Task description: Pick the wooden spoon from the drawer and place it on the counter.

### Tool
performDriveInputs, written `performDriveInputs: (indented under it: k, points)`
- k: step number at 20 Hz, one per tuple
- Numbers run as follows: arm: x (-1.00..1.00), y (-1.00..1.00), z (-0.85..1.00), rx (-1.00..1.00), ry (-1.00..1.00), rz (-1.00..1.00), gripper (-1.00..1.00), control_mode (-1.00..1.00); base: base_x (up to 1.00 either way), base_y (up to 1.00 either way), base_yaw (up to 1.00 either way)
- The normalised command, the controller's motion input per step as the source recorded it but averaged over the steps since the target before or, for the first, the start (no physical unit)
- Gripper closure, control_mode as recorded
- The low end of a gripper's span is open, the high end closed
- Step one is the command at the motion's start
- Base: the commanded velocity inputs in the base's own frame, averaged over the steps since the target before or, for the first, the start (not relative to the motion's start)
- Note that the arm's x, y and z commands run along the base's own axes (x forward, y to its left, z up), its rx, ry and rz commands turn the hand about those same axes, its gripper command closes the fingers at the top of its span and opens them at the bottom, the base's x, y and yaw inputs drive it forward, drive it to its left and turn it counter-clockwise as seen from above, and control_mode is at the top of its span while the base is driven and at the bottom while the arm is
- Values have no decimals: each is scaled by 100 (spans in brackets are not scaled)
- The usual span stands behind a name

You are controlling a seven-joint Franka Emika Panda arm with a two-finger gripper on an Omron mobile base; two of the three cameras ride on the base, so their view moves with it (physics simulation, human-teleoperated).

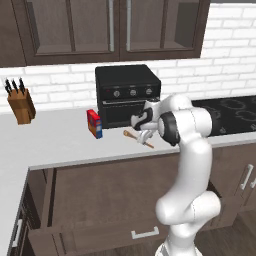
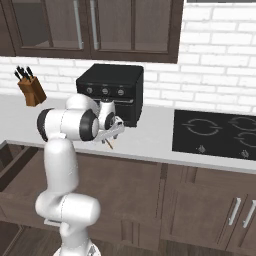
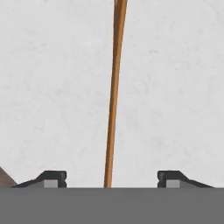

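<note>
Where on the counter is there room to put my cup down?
The counter has a wide bare patch between the knife block and the red box. In the right base view there is another between the black oven and the stovetop. It is crowded in front of the oven, around the wooden spoon and open pincer.

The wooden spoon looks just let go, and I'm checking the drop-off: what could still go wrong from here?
1. The wooden spoon lies on the counter between the open tool's fingertips; lifting off at a slant could drag it.
2. It rests near the counter's front edge, above the open drawer, so a nudge might tip it back in.
3. The red box stands close by and a swing could topple it.
</note>
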Motion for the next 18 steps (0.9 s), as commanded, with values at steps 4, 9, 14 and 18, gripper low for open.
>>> performDriveInputs:
  k: [4, 9, 14, 18]
  points:
    - [-67, 0, 68, 0, -31, 4, -100, -100, 0, 0, 0]
    - [-98, -8, 52, 0, -35, 1, -100, -100, 0, 0, 0]
    - [-90, -25, 70, 1, -33, 0, -100, -100, 0, 0, 0]
    - [-75, -22, 80, 0, -29, 0, -100, -100, 0, 0, 0]
